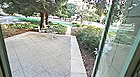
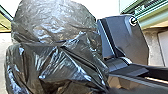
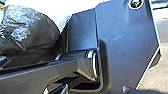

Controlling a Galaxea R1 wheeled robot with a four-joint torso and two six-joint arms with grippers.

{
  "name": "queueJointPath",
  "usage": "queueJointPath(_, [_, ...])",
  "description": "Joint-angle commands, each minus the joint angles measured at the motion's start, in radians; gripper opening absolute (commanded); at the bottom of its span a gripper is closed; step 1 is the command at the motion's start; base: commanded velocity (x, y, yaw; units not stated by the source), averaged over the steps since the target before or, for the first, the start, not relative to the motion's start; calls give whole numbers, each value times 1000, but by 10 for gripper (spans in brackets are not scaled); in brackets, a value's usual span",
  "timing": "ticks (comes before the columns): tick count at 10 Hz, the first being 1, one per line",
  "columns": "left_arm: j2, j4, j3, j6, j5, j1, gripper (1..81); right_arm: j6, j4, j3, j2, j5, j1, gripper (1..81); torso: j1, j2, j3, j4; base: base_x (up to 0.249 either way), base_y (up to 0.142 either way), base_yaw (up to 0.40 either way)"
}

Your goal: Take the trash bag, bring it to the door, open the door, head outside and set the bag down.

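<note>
The black trash bag (image 2: 53,60), bulging and creased, is close to the left wrist, beside the robot's own plate and bar; the right wrist is near it too. I cannot tell if either pincer is wide, narrow or holding the bag. Ahead, past the open glass door (image 1: 119,49), lies a paved patio (image 1: 41,53), pale furniture (image 1: 51,34) near its far edge, shrubs (image 1: 90,37) beyond its far right corner.
</note>
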State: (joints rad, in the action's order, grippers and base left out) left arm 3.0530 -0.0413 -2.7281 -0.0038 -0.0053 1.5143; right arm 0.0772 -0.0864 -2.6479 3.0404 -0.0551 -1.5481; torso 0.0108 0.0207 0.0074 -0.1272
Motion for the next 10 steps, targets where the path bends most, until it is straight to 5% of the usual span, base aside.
queueJointPath(1, [0,-2,4,2,51,-48,10,-4,-7,13,16,-55,48,811,0,0,0,0,117,0,0])
queueJointPath(10, [0,1,4,2,51,-48,10,-4,-6,13,14,-55,48,811,-4,2,0,0,117,0,0])
